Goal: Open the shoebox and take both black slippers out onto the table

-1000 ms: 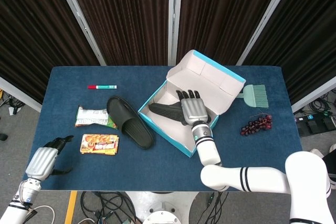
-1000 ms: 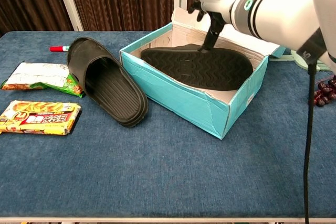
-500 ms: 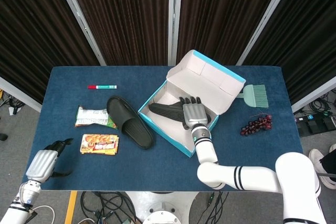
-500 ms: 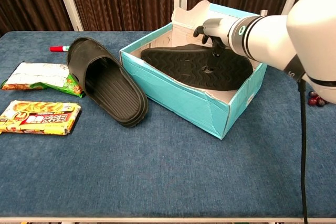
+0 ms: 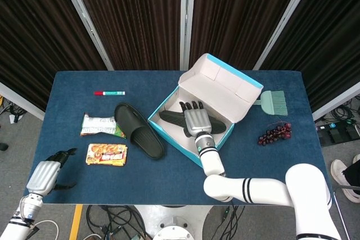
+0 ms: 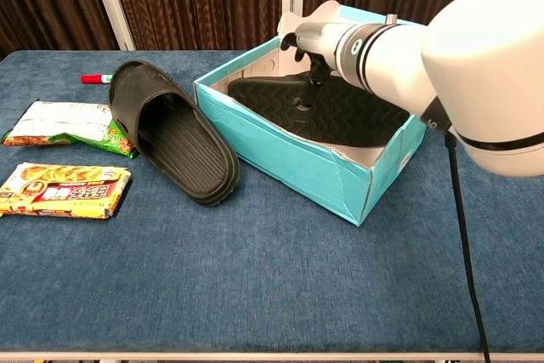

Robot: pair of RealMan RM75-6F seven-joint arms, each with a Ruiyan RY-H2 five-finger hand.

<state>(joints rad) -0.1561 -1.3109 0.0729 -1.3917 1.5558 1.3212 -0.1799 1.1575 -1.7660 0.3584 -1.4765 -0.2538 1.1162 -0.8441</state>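
Observation:
The teal shoebox (image 5: 170,138) (image 6: 289,166) stands open mid-table, its lid (image 5: 225,80) tipped back. One black slipper (image 5: 139,130) (image 6: 174,133) lies on the table just left of the box. The other black slipper (image 5: 170,118) (image 6: 361,116) lies sole up inside the box. My right hand (image 5: 194,120) (image 6: 316,38) reaches into the box with its fingers spread, and its fingertips (image 6: 304,105) are above the sole. It grips nothing. My left hand (image 5: 46,173) hangs off the table's front left corner, holding nothing.
A red marker (image 5: 109,93) (image 6: 95,79), a green snack bag (image 5: 101,126) (image 6: 64,125) and an orange snack pack (image 5: 106,154) (image 6: 64,190) lie left of the slipper on the table. A green brush (image 5: 274,103) and grapes (image 5: 275,134) lie right of the box.
My right hand has shifted left across the box along the slipper's sole and lowered toward it. The slipper and box have not moved. The left hand stays put.

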